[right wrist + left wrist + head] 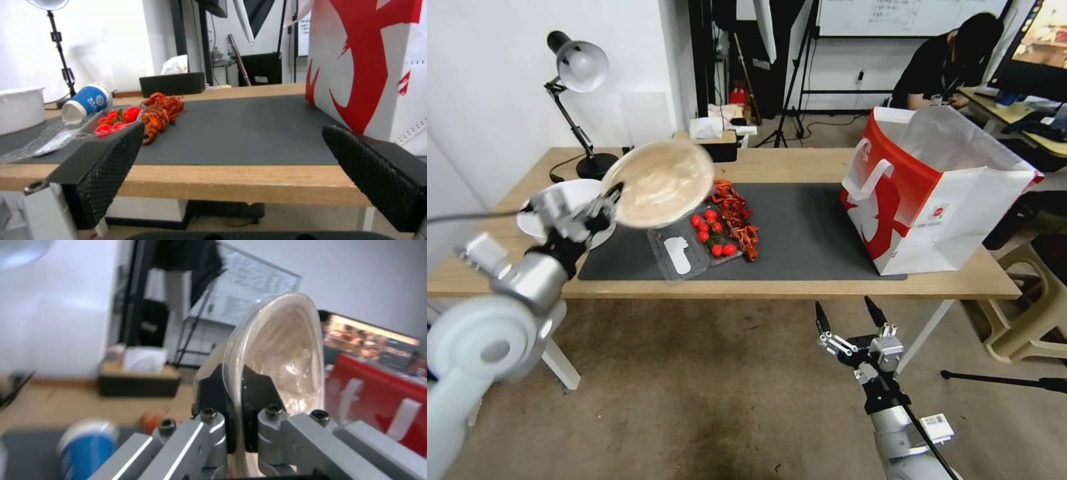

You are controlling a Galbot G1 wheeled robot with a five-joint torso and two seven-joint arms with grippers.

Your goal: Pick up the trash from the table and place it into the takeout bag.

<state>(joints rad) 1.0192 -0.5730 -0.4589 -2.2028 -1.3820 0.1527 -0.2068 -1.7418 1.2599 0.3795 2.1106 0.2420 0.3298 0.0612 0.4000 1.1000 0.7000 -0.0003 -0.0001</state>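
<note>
Our left gripper [612,200] is clamped on the rim of the beige round bowl lid [658,183], its black pads [256,386] pinching the edge from both sides so the disc stands out beyond the jaws, lifted clear above the long light-wood table [800,163] and its dark grey mat [807,230]. The large red-and-white paper takeout bag [934,193] stands open well off to the far side of those jaws, on the mat's other end. To do this carry well, we judge we should keep the lid high enough to pass over the clear tray of red tomatoes [697,243] and the reddish scraps [737,220] lying between jaws and bag, and bring the disc edge-on over the bag's mouth before letting go, since a flat lid could catch on the white handles [875,177]. An edge grip this shallow may slip if we swing fast. A blue-and-white paper cup [86,101] lies on its side just beyond the tomatoes. Our right gripper [848,319] is held in front of the table's near edge with its jaws spread wide, holding nothing.
</note>
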